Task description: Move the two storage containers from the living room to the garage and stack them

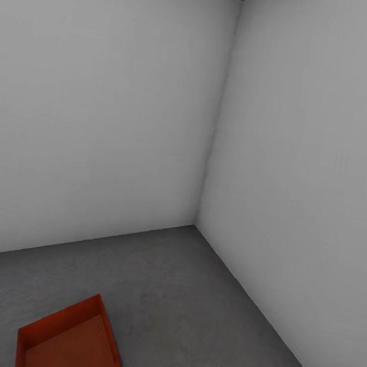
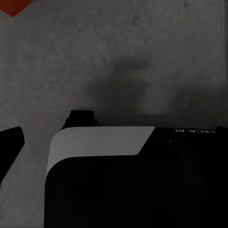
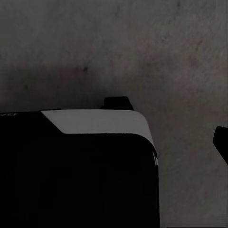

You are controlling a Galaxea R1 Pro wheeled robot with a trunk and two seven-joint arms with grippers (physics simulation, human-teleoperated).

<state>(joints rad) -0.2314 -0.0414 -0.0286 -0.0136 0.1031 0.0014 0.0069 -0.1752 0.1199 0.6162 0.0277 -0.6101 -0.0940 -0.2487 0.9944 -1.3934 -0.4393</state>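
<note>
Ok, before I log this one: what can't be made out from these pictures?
- Storage container: head view's bottom edge cuts its near end; whether a second one is nested inside is unclear.
- Orange-red corner in the left wrist view: cut by the edge.
- Both pincers: dark robot body blocks each wrist view, so open or shut is unclear.

Left arm: wrist camera faces down past the robot's black, white-panelled base [image 2: 133, 185].
Left finger [image 2: 9, 147]: one dark tip visible.
Right finger [image 3: 221, 142]: one dark tip visible.
Jaw state: indeterminate.
</note>
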